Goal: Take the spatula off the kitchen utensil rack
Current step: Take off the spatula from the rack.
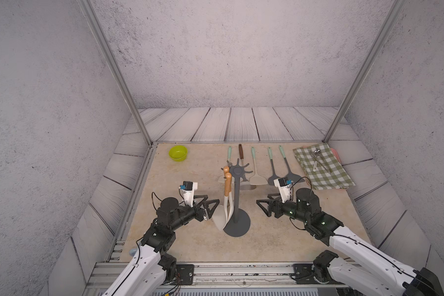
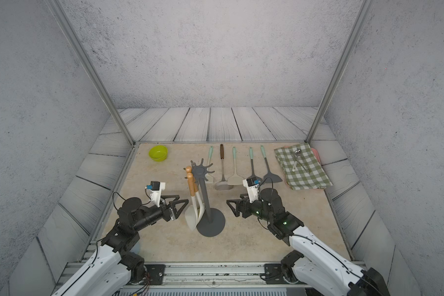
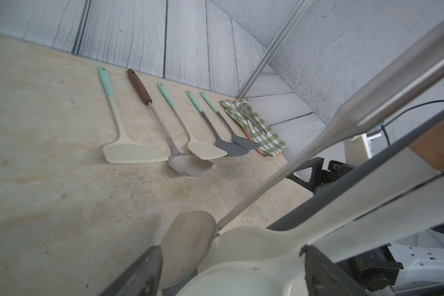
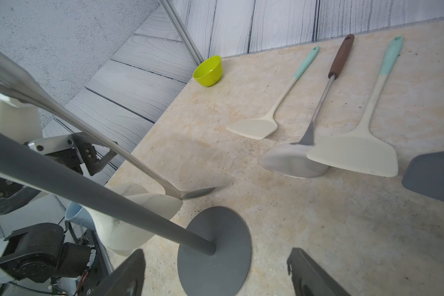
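The dark grey kitchen utensil rack with round flat base, thin pole and pronged top disc point(image 1: 237, 200) is seen standing upright in the middle of the beige marbled tabletop point(image 1: 190, 246). The cream spatula with a wooden handle point(image 1: 227, 188) is hung from a prong on the left side of the rack, with its blade down near the base. The left gripper point(image 1: 212, 201) is held wide open, and the cream blade is seen between its fingers point(image 3: 141, 271). Whether they touch it cannot be told. The right gripper point(image 1: 262, 200) is spread wide too and holds nothing, near the right side of the rack.
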You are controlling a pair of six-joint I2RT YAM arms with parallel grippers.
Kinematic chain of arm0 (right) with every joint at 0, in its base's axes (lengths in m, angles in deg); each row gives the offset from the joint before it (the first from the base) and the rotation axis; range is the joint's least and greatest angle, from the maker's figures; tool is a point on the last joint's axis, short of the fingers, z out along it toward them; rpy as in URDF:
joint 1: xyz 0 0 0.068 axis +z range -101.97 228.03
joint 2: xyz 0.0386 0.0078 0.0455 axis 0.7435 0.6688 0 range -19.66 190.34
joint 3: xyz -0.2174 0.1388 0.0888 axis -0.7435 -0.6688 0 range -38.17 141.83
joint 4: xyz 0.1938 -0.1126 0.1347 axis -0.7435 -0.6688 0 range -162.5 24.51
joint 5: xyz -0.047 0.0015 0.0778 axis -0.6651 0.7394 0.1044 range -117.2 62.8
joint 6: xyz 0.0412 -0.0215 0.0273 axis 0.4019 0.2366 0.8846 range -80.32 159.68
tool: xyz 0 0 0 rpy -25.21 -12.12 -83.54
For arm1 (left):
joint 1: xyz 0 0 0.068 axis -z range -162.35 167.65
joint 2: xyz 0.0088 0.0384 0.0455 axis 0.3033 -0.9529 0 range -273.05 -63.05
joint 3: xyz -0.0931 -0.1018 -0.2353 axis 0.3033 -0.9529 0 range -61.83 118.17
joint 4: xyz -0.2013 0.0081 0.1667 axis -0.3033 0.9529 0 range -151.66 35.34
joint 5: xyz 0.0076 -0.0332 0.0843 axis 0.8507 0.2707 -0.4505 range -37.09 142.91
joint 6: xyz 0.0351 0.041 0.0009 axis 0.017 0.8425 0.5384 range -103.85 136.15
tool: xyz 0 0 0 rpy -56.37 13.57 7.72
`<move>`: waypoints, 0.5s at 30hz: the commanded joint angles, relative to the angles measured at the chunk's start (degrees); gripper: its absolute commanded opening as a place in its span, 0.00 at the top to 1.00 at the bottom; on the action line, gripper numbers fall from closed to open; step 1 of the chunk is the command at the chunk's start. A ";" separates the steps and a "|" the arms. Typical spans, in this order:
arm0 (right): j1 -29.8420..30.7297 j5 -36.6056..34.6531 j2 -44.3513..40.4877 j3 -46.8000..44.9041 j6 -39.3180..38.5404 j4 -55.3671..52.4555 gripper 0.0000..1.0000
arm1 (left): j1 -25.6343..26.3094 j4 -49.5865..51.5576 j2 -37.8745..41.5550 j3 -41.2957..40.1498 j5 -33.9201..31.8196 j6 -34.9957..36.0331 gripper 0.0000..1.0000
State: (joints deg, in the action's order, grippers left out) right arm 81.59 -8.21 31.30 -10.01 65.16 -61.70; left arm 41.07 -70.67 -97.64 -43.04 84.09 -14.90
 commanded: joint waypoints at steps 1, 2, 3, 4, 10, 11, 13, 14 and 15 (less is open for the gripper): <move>-0.23 -0.48 0.70 -0.58 -0.21 2.01 0.11 | 0.71 -4.64 2.52 -2.22 2.73 1.36 0.12; -0.16 -0.48 0.72 -0.66 -0.25 2.10 0.11 | 0.83 -5.47 3.50 -2.95 3.08 1.18 0.12; -0.20 -0.49 0.70 -0.80 -0.28 2.10 0.11 | 0.92 -6.44 4.52 -3.54 3.74 1.05 0.13; -0.16 -0.44 0.68 -0.83 -0.34 2.17 0.11 | 1.10 -7.46 5.58 -4.12 4.42 0.95 0.13; -0.17 -0.35 0.41 -0.92 -0.18 2.35 0.11 | 2.32 -9.18 8.27 -3.83 6.68 1.54 0.16; -0.19 -0.27 0.39 -0.92 -0.17 2.32 0.11 | 2.46 -8.79 7.87 -3.24 7.31 2.01 0.17; -0.21 -0.22 0.37 -1.00 -0.16 2.35 0.11 | 2.81 -7.81 6.96 -2.00 8.63 3.04 0.17; -0.17 -0.21 0.37 -1.01 -0.12 2.36 0.11 | 3.07 -7.78 6.19 -1.54 9.13 3.46 0.17; -0.23 -0.24 0.37 -1.02 -0.07 2.44 0.11 | 3.40 -7.77 5.33 -1.11 9.33 3.83 0.18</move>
State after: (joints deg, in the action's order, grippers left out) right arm 81.59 -8.21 31.98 -10.33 65.16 -60.46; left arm 43.67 -77.30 -91.00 -46.56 90.67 -13.26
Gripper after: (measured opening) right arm 0.890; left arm 0.824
